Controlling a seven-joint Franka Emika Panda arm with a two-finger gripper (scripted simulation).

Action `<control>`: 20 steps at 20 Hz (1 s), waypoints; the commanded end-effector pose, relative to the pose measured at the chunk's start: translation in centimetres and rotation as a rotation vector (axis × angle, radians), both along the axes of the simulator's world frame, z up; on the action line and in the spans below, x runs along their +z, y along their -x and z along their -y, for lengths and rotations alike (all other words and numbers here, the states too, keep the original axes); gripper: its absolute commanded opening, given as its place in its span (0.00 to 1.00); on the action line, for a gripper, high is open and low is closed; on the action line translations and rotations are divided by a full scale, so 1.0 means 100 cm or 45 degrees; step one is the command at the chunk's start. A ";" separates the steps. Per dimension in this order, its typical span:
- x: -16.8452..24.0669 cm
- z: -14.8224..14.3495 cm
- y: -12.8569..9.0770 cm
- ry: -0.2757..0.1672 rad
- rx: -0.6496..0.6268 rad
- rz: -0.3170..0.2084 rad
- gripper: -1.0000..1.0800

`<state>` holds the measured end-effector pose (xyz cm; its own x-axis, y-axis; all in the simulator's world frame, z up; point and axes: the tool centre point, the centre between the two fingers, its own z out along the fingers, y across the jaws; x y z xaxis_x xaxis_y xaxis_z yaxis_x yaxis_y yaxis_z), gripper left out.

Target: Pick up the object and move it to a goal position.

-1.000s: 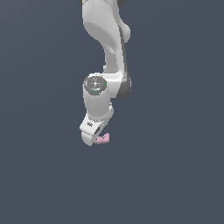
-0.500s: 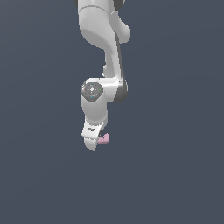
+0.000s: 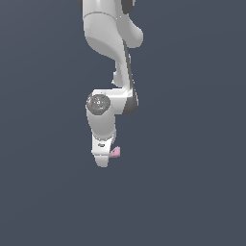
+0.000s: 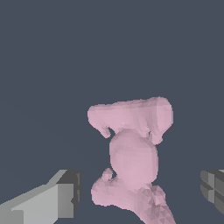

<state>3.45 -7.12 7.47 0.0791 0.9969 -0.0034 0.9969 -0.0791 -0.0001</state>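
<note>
Outwardly, in the exterior view, the white arm is seen folded downward with its gripper (image 3: 102,161) pointed at the flat dark grey floor (image 3: 192,192), a posture suited to a grasp from above. The object (image 3: 115,152), a small pale pink lump, is seen just beside the gripper's lower part, on the exterior view's right of it, largely hidden behind the white housing so that only a corner of it shows. Whether it rests on the floor or is touched by a finger cannot be told from this angle, and the fingers themselves are not resolved there. No goal marker is visible in either picture. Next, in the wrist view, the object (image 4: 131,157) is shown close up as a lumpy, irregular piece with a broader lobed end, a rounded middle and a ragged far end running out of the picture. The gripper (image 4: 142,192) is seen spread wide, one pale finger (image 4: 48,203) on one side and a darker finger pad (image 4: 214,186) at the opposite edge, each standing clear of the pink surface with floor showing in the gaps. The object is thus placed between the fingers, which is judged to be the alignment wanted before closing: the ragged far end lies roughly on the line between the pads. The grasp is not yet made.
</note>
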 end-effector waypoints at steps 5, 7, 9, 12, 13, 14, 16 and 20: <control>-0.003 0.001 -0.001 -0.004 0.061 0.000 0.96; -0.003 0.001 -0.001 -0.004 0.064 0.000 0.96; -0.004 0.001 -0.001 -0.004 0.059 0.000 0.96; -0.009 0.001 -0.001 -0.004 0.060 0.000 0.96; -0.013 0.002 0.000 -0.004 0.060 0.000 0.96; -0.017 0.001 0.000 -0.004 0.060 0.000 0.96; -0.028 0.001 0.000 -0.004 0.062 0.000 0.96; -0.047 0.001 0.001 -0.004 0.064 0.000 0.96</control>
<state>3.40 -7.24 3.40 0.0292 0.9996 -0.0001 0.9996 -0.0292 -0.0009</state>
